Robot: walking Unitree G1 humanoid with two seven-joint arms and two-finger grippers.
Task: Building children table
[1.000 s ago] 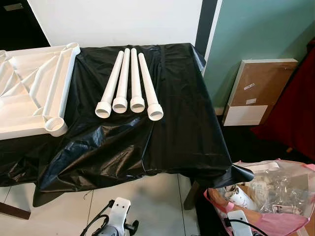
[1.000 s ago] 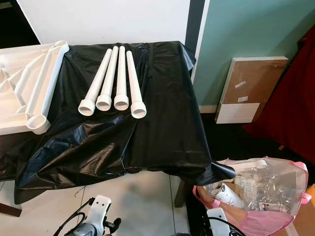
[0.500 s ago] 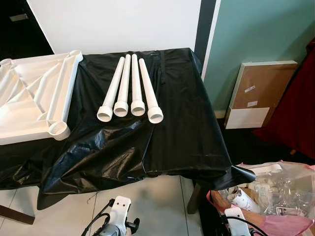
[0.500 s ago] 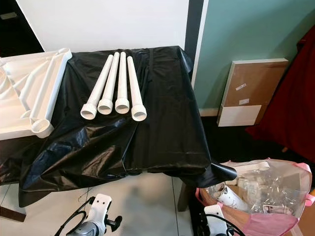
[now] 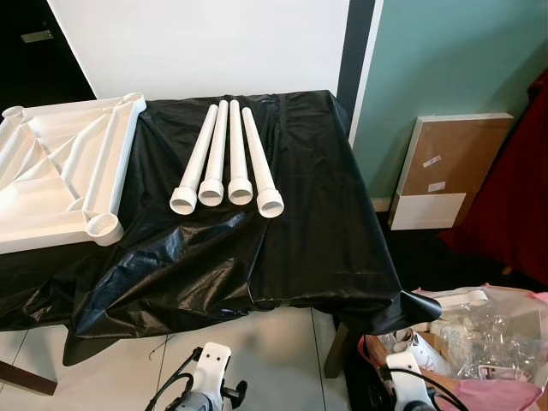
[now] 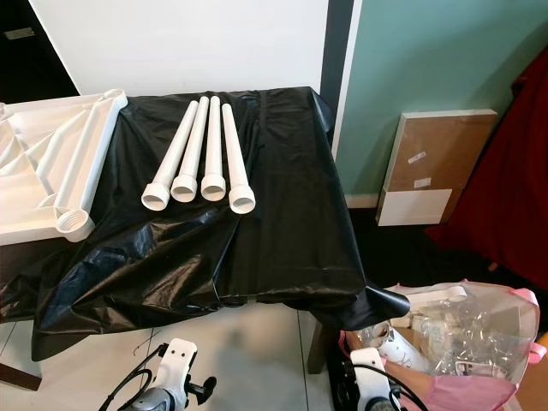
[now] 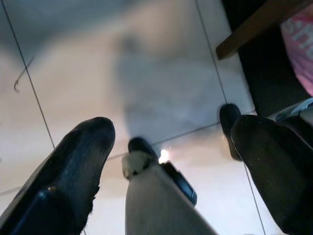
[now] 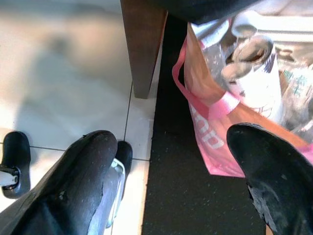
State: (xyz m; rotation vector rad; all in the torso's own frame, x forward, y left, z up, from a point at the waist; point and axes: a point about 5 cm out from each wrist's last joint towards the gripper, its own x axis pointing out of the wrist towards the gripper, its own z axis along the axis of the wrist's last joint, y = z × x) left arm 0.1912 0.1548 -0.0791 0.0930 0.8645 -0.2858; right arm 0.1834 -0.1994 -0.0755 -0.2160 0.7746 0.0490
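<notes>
Several white tube legs (image 5: 229, 158) lie side by side on a table draped in a black plastic sheet (image 5: 300, 223), their wide socket ends toward me. A white moulded tabletop (image 5: 51, 171) rests upside down at the table's left end, with a round corner socket (image 5: 104, 226) near the front. Both arms hang low below the table edge, the left arm (image 5: 208, 377) and the right arm (image 5: 402, 381). The left gripper (image 7: 171, 132) is open over the tiled floor. The right gripper (image 8: 171, 142) is open beside a pink bag, holding nothing.
A pink bag (image 5: 488, 342) of clear plastic packets sits on the floor at the lower right. A flat cardboard box (image 5: 445, 171) leans on the green wall. Red cloth (image 5: 522, 188) hangs at far right. A wooden table leg (image 8: 142, 44) stands near the right gripper.
The whole picture has shifted, so the camera moved; more of the white tabletop is in view. The legs and tabletop lie as before, and both arms still hang low.
</notes>
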